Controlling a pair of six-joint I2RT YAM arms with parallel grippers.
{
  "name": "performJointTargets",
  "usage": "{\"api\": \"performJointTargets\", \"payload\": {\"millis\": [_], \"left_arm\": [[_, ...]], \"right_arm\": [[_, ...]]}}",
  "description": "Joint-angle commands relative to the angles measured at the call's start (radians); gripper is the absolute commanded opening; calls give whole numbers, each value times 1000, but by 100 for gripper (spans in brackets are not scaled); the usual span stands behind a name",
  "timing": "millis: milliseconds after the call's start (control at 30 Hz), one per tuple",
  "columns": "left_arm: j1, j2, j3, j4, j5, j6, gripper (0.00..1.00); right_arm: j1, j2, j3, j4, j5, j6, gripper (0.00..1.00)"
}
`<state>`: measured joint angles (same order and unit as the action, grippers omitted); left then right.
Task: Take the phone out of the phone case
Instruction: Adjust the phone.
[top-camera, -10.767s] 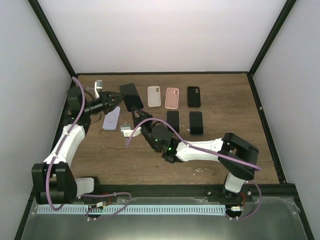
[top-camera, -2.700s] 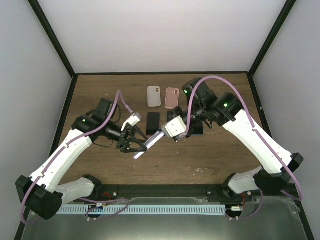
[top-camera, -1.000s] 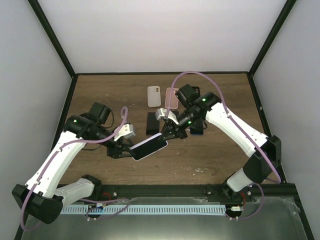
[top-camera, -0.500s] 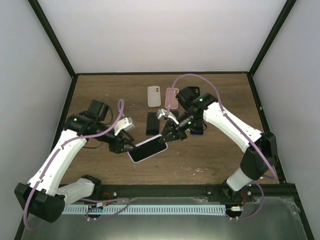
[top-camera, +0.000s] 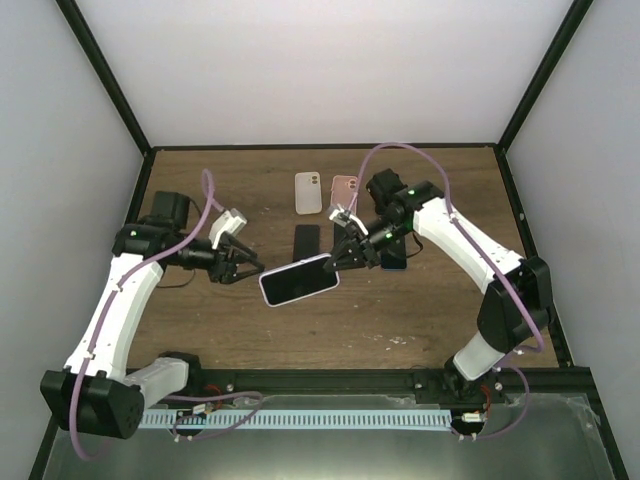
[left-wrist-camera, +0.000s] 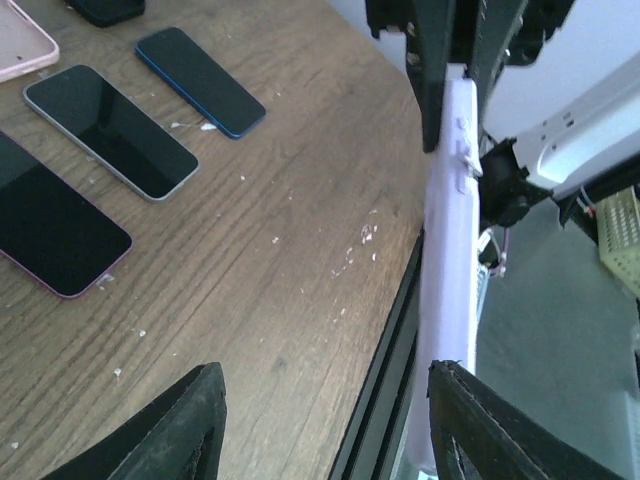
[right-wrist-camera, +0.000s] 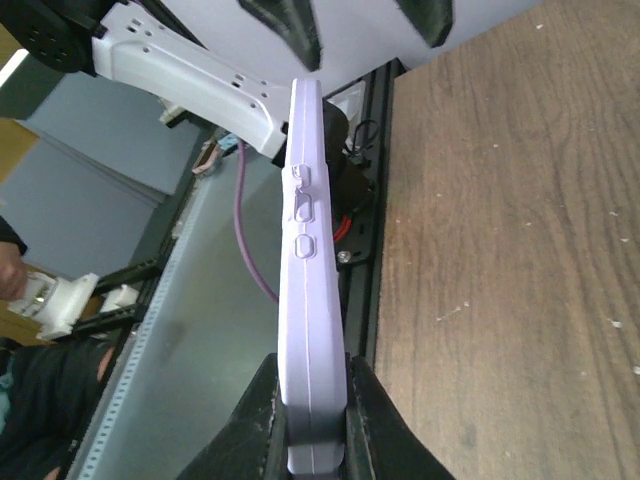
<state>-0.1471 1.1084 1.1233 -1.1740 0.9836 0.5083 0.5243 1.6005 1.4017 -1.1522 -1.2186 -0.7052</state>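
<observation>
The phone in its lavender phone case (top-camera: 298, 281) hangs on its long edge above the table, dark screen facing the front. My right gripper (top-camera: 340, 260) is shut on its right end; in the right wrist view the case (right-wrist-camera: 308, 290) runs edge-on away from the gripper (right-wrist-camera: 312, 420), side buttons showing. My left gripper (top-camera: 250, 268) stands open at the case's left end. In the left wrist view the case edge (left-wrist-camera: 447, 250) runs down close beside the right fingertip (left-wrist-camera: 490, 420), with a wide gap to the other fingertip (left-wrist-camera: 190, 425). The left gripper (left-wrist-camera: 330, 430) holds nothing.
A black phone (top-camera: 307, 240), a white case (top-camera: 308, 193) and a pink case (top-camera: 344, 190) lie on the wooden table (top-camera: 200, 190) behind the held phone. A blue-edged phone (top-camera: 393, 255) lies partly under the right arm. The left wrist view shows bare phones (left-wrist-camera: 110, 130) (left-wrist-camera: 200, 67) flat on the wood.
The held phone has moved toward the front. My left arm has swung toward the front, its fingers now at the case's left end.
</observation>
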Motion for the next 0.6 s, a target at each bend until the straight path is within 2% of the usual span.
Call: {"api": "performJointTargets", "payload": {"millis": [0,233,367,567], "left_arm": [[58,16,8,27,94,-13,56],[141,40,8,28,160,-11,58],[146,39,1,29,167,-1,59],[102,26,15,-87,192,157,65]], "right_arm": [[-10,-4,-5,-19,-156,-7,1],[-39,10,-15,-23,-203,-3,1],[-40,9,-17,-20,-194,-4,1],[-40,-20,-9,56,-67,47,1]]}}
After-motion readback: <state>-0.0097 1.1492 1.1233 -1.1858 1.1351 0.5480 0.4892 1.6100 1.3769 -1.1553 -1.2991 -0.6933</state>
